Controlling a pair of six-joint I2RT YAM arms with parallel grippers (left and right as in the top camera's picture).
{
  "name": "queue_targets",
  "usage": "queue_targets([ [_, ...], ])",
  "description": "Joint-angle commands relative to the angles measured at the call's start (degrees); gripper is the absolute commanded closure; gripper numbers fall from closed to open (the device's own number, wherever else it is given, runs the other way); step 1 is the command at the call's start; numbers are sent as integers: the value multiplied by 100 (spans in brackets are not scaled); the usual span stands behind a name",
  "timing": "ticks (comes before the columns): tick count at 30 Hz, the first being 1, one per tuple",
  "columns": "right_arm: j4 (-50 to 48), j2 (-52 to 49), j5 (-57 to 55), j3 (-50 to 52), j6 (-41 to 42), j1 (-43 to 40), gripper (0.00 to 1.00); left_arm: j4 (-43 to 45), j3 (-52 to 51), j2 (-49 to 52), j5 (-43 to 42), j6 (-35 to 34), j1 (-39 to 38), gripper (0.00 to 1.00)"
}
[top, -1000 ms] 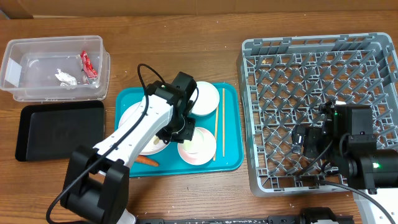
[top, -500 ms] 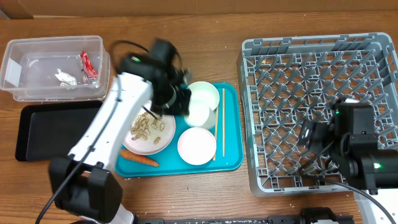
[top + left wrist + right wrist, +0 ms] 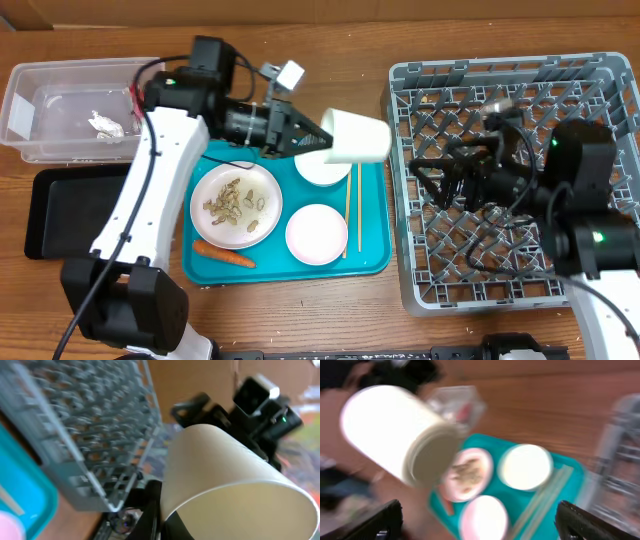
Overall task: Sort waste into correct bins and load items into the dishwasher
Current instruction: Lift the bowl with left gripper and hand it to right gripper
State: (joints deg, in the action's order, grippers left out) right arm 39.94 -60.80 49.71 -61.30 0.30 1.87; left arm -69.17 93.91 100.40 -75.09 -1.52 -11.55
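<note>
1. Your left hand (image 3: 318,138) is clenched on the rim of the white cup (image 3: 357,137), with one finger (image 3: 165,510) inside the mouth. The cup hangs on its side in the air, base toward the grey dish rack (image 3: 500,66). It is over the right edge of the teal tray (image 3: 372,255), above one small bowl (image 3: 318,170).
2. Your right hand (image 3: 430,178) is spread wide and empty over the rack, facing the cup's base. This looks like a handover setup.
3. The grip is a rim pinch only, and the cup body sticks out sideways. It can pivot or slip free. If it drops, it hits the bowl or the chopsticks (image 3: 352,210).
4. Timing matters. If you release the left hand before the right has closed, the cup falls onto the tray.
5. The cup is wide. If the right hand comes in off-centre, a finger clips the base and knocks the cup out of the pinch.
6. Both wrist views are blurred, so you can't judge the gap from them. Use the overhead.
7. Watch the rack pegs. A cup set down tilted on a peg topples.
8. The peanut shells (image 3: 235,198) sit loose on the plate (image 3: 205,225) and the carrot (image 3: 225,256) lies beside it. A dropped cup would land to the right of them.
</note>
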Motion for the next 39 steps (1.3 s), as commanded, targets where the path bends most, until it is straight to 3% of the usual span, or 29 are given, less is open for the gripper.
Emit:
queue_targets([
  [1, -295, -240, 1873, -157, -229, -4, 0, 50, 96, -17, -549, 243, -313, 96],
  [9, -896, -625, 3560, -157, -227, -4, 2, 138, 96, -13, -529, 238, -699, 96],
  [12, -898, -625, 3574, -157, -223, -4, 16, 157, 96, -13, -529, 216, -702, 96],
  [30, -857, -625, 3338, -155, -201, -4, 43, 208, 96, -13, -529, 219, -702, 94],
  [33, -767, -625, 2973, -155, -157, -4, 51, 179, 96, -13, -173, 221, -702, 63],
  [34, -706, -625, 2767, -155, -103, -4, 53, 153, 96, -13, 81, 219, -702, 46],
  [36, -544, -625, 2225, -155, 59, -4, 53, 42, 96, -13, 837, 219, -702, 36],
  [39, -170, -619, 866, -157, 127, -7, 56, -227, 98, -13, 3077, -81, -595, 28],
])
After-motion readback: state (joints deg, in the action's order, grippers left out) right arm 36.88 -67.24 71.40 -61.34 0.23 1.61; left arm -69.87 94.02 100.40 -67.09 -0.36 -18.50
